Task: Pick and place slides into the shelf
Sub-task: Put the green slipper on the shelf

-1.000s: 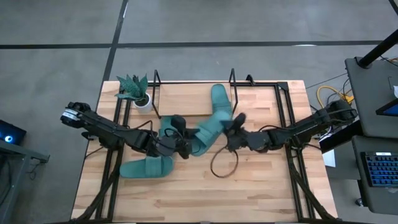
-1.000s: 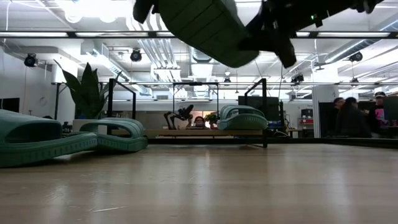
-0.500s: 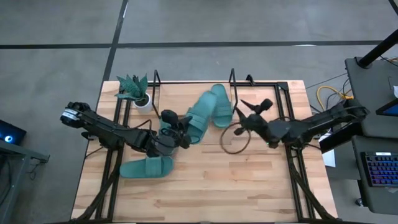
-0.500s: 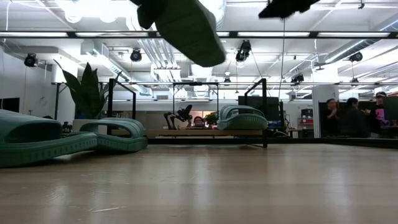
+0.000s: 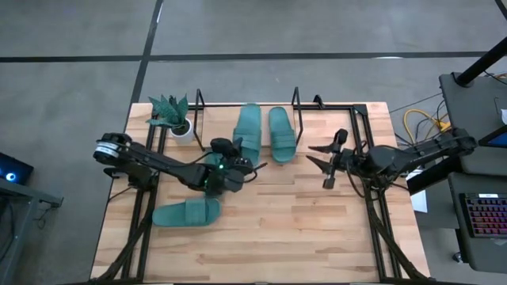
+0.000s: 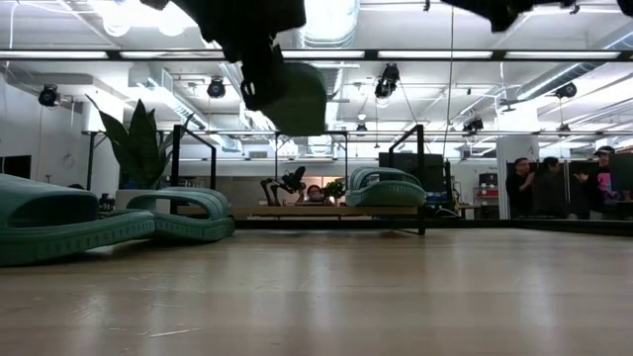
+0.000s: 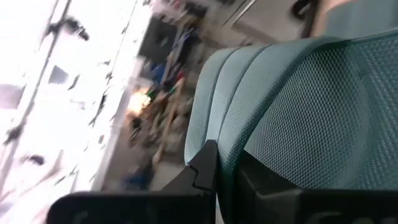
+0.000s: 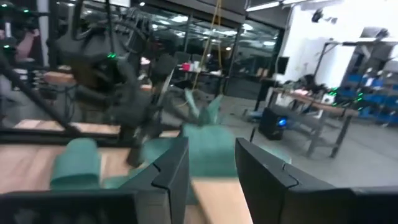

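gripping teal slide (image 5: 246,134), mesh-textured sole, left claw (image 5: 231,161).

The front half of the table (image 5: 317,237) lies bare before me, broken only by one slide (image 5: 187,212) lying near its left edge. At the back, the shelf (image 5: 230,120) holds a slide (image 5: 280,134) at its middle, the potted plant (image 5: 173,115) guards its left end, and black uprights (image 5: 296,99) rise along it. Between my left gripper (image 5: 236,162), clamped on a raised slide (image 5: 246,134), and my right gripper (image 5: 326,162), lies the slide on the shelf.

Teal slides (image 5: 247,136), light-wood shelf (image 5: 218,123), green plant (image 5: 169,111).
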Controlling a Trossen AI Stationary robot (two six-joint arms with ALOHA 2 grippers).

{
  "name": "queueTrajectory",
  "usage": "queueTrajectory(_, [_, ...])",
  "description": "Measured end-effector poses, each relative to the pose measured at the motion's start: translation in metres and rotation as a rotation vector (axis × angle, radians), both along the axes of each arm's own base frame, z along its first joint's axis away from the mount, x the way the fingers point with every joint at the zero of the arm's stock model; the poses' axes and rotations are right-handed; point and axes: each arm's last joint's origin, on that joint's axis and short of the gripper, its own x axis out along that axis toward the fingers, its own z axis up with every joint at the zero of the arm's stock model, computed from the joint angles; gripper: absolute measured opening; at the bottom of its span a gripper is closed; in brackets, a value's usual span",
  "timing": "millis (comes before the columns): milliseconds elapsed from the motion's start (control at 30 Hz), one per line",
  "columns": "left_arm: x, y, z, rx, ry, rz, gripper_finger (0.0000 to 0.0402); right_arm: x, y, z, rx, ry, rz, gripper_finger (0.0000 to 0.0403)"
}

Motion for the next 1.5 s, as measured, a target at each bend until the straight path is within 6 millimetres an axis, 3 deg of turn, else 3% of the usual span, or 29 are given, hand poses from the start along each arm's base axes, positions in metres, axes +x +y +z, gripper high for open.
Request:
queueTrajectory(200, [0.017,0.003,-0.013,-0.011,-0.106,0.037,0.0,-0.007,-0.002,-0.028,0.034,0.016,0.006,0.0112])
queueTrajectory(367, [0.03,0.007,-0.033,-0.001,-0.059,0.04,0.0,-0.01,-0.003,-0.041,0.04,-0.019,0.016,0.0113])
queueTrajectory(733, [0.05,0.028,-0.073,0.018,-0.011,0.13,0.0,-0.013,-0.003,-0.037,0.017,-0.061,0.043,0.011])
queueTrajectory(1000, [0.061,0.031,-0.097,0.011,-0.014,0.126,0.0,-0.013,-0.002,-0.038,0.011,-0.059,0.063,0.0108])
queueTrajectory(1500, [0.068,0.039,-0.122,-0.007,-0.001,0.104,0.0,-0.013,-0.002,-0.038,-0.012,-0.052,0.061,0.0105])
